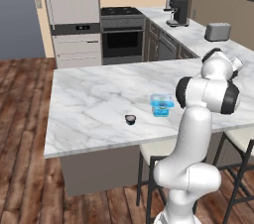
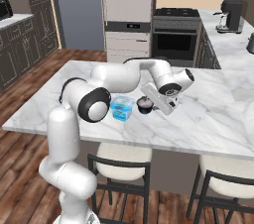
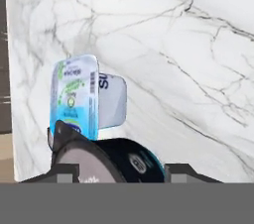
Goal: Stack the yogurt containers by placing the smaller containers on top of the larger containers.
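From the right side, the gripper (image 2: 149,103) pinches a small dark cup (image 2: 144,102) just beside the light-blue tub (image 2: 121,107) on the marble counter (image 2: 208,119). The left base view alone shows a second dark cup (image 1: 130,119) standing apart, left of the tub.

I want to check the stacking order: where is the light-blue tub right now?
The light-blue tub stands on the marble island counter, right of one dark cup in the left base view.

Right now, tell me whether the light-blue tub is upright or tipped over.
Upright. The light-blue tub stands on the marble counter with its wider rimmed top facing up, nothing stacked on it.
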Robot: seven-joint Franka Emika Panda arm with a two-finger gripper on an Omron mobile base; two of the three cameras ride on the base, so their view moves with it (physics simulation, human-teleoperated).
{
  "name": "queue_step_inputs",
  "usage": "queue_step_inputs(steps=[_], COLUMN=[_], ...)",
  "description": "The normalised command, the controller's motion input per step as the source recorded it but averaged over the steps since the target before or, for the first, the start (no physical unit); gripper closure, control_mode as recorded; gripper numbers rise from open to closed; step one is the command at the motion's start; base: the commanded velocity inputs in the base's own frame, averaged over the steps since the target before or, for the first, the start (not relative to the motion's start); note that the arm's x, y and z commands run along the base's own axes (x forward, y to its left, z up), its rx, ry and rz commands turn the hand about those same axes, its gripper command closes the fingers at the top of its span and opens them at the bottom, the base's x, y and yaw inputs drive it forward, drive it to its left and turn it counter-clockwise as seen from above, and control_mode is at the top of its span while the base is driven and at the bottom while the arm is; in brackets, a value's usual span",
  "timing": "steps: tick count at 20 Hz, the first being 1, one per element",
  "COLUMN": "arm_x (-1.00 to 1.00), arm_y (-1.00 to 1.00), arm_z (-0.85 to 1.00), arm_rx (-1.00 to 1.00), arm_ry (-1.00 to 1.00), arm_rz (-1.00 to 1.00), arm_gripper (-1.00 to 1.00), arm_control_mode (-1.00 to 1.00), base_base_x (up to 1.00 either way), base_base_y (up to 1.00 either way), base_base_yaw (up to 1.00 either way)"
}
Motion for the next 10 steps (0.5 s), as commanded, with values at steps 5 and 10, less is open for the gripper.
queue_step_inputs(steps=[5, 10], arm_x=[0.25, 0.31], arm_y=[0.31, 0.26], arm_z=[0.00, 0.00], arm_rx=[0.00, 0.00], arm_ry=[0.00, 0.01], arm_rz=[0.00, 0.00], arm_gripper=[1.00, 1.00], arm_control_mode=[-1.00, -1.00], base_base_x=[0.00, 0.00], base_base_y=[0.00, 0.00], base_base_yaw=[0.00, 0.00])
